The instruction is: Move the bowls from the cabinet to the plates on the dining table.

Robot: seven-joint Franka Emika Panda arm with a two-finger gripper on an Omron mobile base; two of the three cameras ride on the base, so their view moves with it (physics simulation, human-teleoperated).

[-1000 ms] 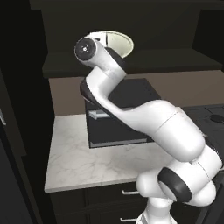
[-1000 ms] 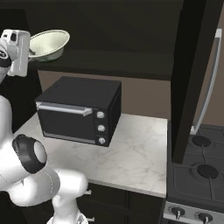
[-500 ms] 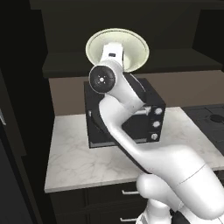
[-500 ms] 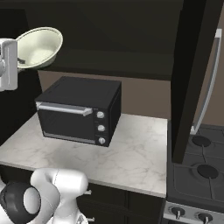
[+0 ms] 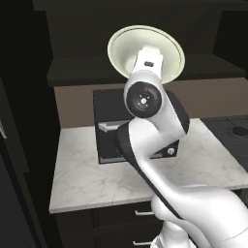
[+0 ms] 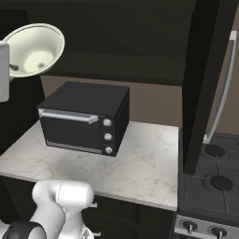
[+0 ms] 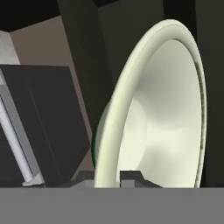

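- Gripper (image 7: 107, 178): clamped on the rim of the cream-white bowl (image 7: 162, 113); one dark fingertip sits either side of the rim at the bottom of the hand view.
- Cream-white bowl: held aloft on edge, tilted so its hollow faces the right base view (image 6: 33, 50); it hangs above and in front of the black toaster oven (image 6: 84, 116), clear of it.
- Small marble worktop (image 6: 140, 158): carries the toaster oven; stove burners (image 6: 215, 168) lie beside it.
- Step in hand, as judged: carrying the first bowl from the cabinet toward the dining table.
- Next move, as judged: turn or drive to the table, level the bowl, lower it onto a plate.
- Hard to make out: the green pattern is a thin dark edge in the hand view; the arm (image 5: 145, 97) covers the bowl's lower part in the left base view; the cabinet interior is too dark to read.
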